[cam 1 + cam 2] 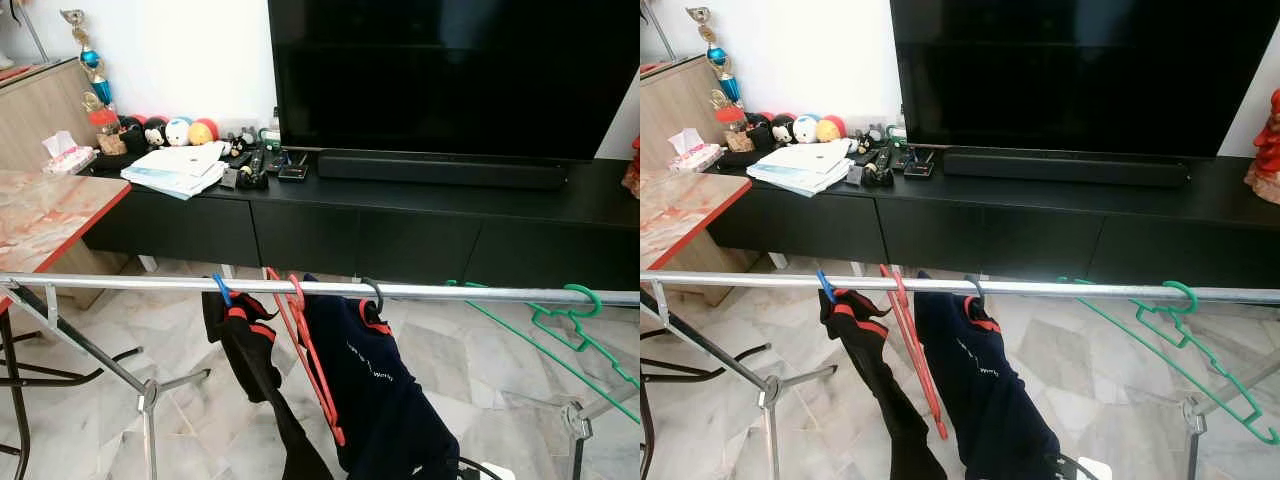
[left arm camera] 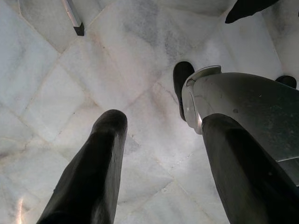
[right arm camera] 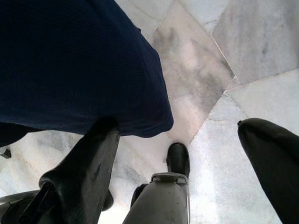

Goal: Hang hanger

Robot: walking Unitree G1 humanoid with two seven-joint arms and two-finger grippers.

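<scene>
Green hanger [image 1: 585, 330] dangles on the rail [image 1: 120, 283]: light, stiff, slippery plastic; grab its hook. Left tool [image 2: 159, 154] and right tool [image 3: 187, 154] wide, empty.

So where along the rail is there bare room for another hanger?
The rail is bare from its left end to the blue hanger, and again between the navy shirt and the green hanger. The middle is crowded: black garment, red hanger and shirt hang close together.

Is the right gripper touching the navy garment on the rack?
Cannot tell. In the right wrist view, the navy garment overlaps one finger of the open right gripper, but no contact or gap shows plainly.
</scene>
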